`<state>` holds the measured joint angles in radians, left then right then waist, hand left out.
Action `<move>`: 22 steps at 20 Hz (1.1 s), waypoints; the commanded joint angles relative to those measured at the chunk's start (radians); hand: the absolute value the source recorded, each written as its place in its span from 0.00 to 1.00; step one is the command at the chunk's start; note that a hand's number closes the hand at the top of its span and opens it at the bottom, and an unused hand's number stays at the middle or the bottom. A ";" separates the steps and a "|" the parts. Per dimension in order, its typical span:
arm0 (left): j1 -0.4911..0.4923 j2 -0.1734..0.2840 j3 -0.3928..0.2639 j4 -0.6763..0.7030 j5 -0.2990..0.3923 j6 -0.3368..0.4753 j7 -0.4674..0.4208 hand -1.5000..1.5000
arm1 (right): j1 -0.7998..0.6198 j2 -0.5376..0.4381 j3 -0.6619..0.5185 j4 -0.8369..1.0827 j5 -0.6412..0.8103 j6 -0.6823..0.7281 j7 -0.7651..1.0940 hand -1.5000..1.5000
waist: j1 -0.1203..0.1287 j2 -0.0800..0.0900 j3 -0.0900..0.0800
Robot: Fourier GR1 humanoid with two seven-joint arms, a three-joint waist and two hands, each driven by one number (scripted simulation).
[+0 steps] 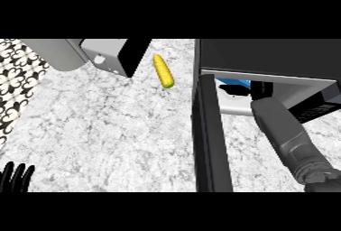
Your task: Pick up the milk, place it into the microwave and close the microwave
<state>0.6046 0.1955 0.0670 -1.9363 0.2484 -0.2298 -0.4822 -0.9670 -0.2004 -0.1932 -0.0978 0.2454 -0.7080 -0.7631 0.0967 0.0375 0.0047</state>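
The microwave (266,56) stands at the right with its door (208,135) swung open toward me and seen edge-on. My right forearm reaches into the cavity. The right hand (256,90) is inside, its fingers open beside the milk (234,82), of which only a blue and white part shows above the fingers. The carton sits low in the cavity. My left hand (16,177) rests open at the lower left edge, fingers up.
A yellow corn cob (163,71) lies on the marble counter (106,131) left of the microwave door. A grey and black appliance (106,56) stands at the back left. A patterned tile floor (16,90) runs along the left edge.
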 commanded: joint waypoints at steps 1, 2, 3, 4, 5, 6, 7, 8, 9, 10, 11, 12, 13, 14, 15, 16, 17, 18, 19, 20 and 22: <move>0.008 -0.029 -0.010 0.020 -0.035 0.012 -0.040 0.00 | 0.061 -0.002 -0.015 -0.009 -0.015 0.067 -0.067 0.00 | -0.023 -0.009 -0.001; 0.017 -0.007 0.007 -0.023 0.011 0.006 0.029 0.00 | 0.043 0.009 -0.015 -0.005 -0.015 0.070 -0.047 0.00 | -0.025 -0.010 -0.001; 0.068 -0.046 -0.042 -0.024 -0.050 0.011 -0.030 0.00 | 0.062 0.004 -0.029 -0.021 -0.029 0.080 -0.080 0.00 | -0.018 -0.010 0.000; 0.069 -0.019 -0.004 -0.034 -0.007 -0.009 -0.014 0.00 | 0.089 0.012 -0.042 -0.033 -0.043 0.103 -0.111 0.00 | -0.029 -0.014 -0.001; 0.081 -0.031 -0.005 -0.031 -0.023 -0.003 -0.037 0.00 | 0.079 0.007 -0.052 -0.044 -0.057 0.171 -0.116 0.00 | -0.035 -0.018 -0.001; 0.024 -0.036 -0.021 -0.012 -0.044 0.021 -0.004 0.00 | 0.083 -0.025 -0.055 -0.048 -0.061 0.227 -0.135 0.00 | -0.043 -0.014 -0.001; 0.051 -0.059 -0.057 -0.022 -0.067 0.024 -0.011 0.00 | 0.106 0.016 -0.054 -0.039 -0.062 0.223 -0.147 0.00 | -0.043 -0.017 -0.001; 0.012 -0.040 -0.031 0.035 -0.061 0.010 -0.027 0.00 | 0.085 0.010 -0.058 -0.033 -0.066 0.251 -0.132 0.00 | -0.040 -0.014 -0.001; 0.089 -0.049 -0.037 -0.067 -0.049 0.013 -0.008 0.00 | 0.128 0.040 -0.063 -0.043 -0.075 0.248 -0.170 0.00 | -0.046 -0.022 -0.001; 0.107 -0.064 -0.057 -0.035 -0.081 0.002 -0.061 0.00 | 0.129 0.017 -0.052 -0.041 -0.063 0.271 -0.174 0.00 | -0.045 -0.022 -0.002; 0.070 -0.064 -0.040 -0.007 -0.085 0.014 -0.063 0.00 | 0.122 0.035 -0.062 -0.054 -0.078 0.301 -0.167 0.00 | -0.058 -0.026 -0.003; 0.131 -0.050 -0.038 -0.057 -0.070 -0.011 -0.060 0.00 | 0.182 0.058 -0.076 -0.068 -0.098 0.317 -0.227 0.00 | -0.062 -0.029 -0.002; 0.102 -0.081 -0.088 -0.113 -0.108 0.041 0.010 0.00 | 0.157 0.022 -0.081 -0.063 -0.101 0.346 -0.198 0.00 | -0.062 -0.026 -0.002; 0.064 -0.064 -0.060 -0.024 -0.105 0.019 -0.021 0.00 | 0.155 0.072 -0.080 -0.053 -0.102 0.326 -0.180 0.00 | -0.063 -0.026 -0.003; 0.128 -0.074 -0.087 -0.117 -0.097 0.020 0.015 0.00 | 0.184 0.025 -0.081 -0.067 -0.108 0.391 -0.199 0.00 | -0.069 -0.030 -0.003; 0.086 -0.059 -0.064 0.002 -0.128 -0.001 -0.053 0.00 | 0.215 0.049 -0.093 -0.078 -0.123 0.387 -0.232 0.00 | -0.074 -0.031 -0.003; 0.109 -0.059 -0.118 -0.099 -0.122 -0.011 0.018 0.00 | 0.192 0.075 -0.091 -0.081 -0.124 0.383 -0.215 0.00 | -0.072 -0.031 -0.003; 0.087 -0.057 -0.104 -0.034 -0.119 -0.030 -0.030 0.00 | 0.232 0.082 -0.092 -0.091 -0.132 0.420 -0.248 0.00 | -0.079 -0.033 -0.004; 0.188 -0.067 -0.156 -0.103 -0.136 -0.047 -0.039 0.00 | 0.282 0.088 -0.091 -0.098 -0.137 0.465 -0.291 0.00 | -0.081 -0.038 -0.003; 0.146 -0.050 -0.142 -0.097 -0.097 -0.066 -0.008 0.00 | 0.262 0.078 -0.085 -0.109 -0.140 0.515 -0.243 0.00 | -0.093 -0.040 -0.004; 0.169 -0.048 -0.190 -0.094 -0.123 -0.096 -0.032 0.00 | 0.299 0.075 -0.077 -0.120 -0.143 0.582 -0.270 0.00 | -0.092 -0.041 -0.004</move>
<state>0.7372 0.1375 -0.0723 -2.0198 0.1317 -0.2728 -0.4997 -0.7206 -0.1306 -0.2735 -0.1962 0.1177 -0.2540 -0.9869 0.0135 0.0017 0.0012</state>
